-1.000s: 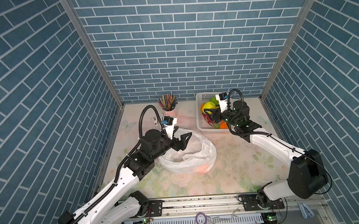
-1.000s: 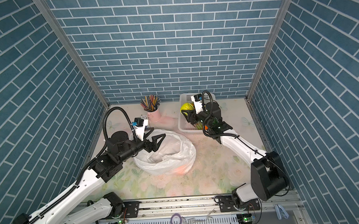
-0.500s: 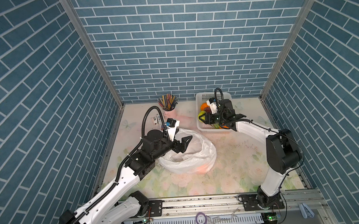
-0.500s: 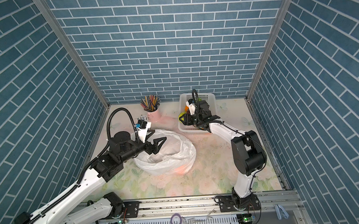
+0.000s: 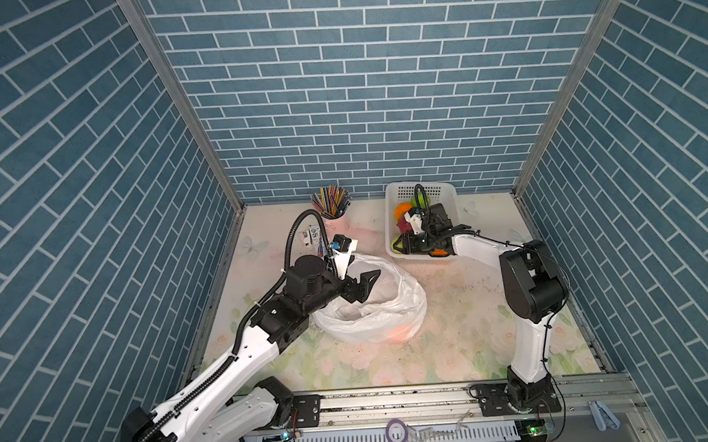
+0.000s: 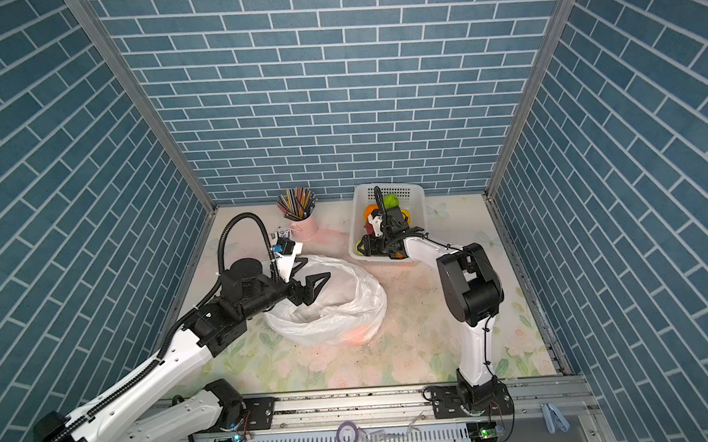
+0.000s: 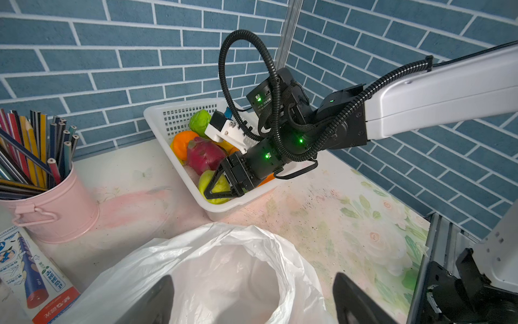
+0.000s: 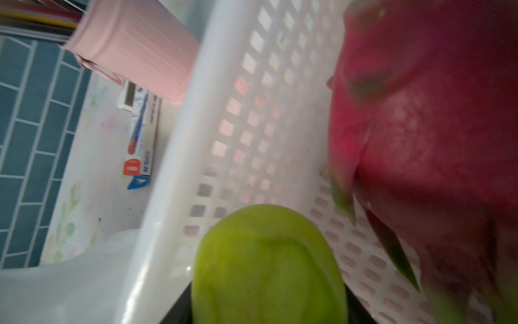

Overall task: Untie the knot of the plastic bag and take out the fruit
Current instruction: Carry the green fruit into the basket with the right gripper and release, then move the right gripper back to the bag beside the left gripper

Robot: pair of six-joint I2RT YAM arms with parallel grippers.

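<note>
The white plastic bag (image 5: pixel 373 308) (image 6: pixel 336 310) lies on the table with its mouth wide open; no knot shows. An orange shape glows faintly through its near wall (image 5: pixel 399 332). My left gripper (image 5: pixel 366 286) (image 7: pixel 253 303) hovers open over the bag's mouth, nothing between its fingers. My right gripper (image 5: pixel 403 246) (image 7: pixel 217 190) is low in the white basket (image 7: pixel 179 112), shut on a smooth green fruit (image 7: pixel 206 179) (image 8: pixel 266 266). Beside it in the basket lie a magenta dragon fruit (image 7: pixel 203 155) (image 8: pixel 420 126), an orange (image 7: pixel 180 143) and a bumpy green fruit (image 7: pixel 199 122).
A pink bucket of coloured pencils (image 5: pixel 333 215) stands at the back, left of the basket, with a small printed box (image 5: pixel 315 236) lying beside it. The right arm's elbow (image 5: pixel 530 283) rises right of the bag. Blue brick walls enclose the table on three sides.
My right gripper has dropped from above the basket down into its near end with the green fruit, the arm unfolding. The left gripper has barely shifted over the bag.
</note>
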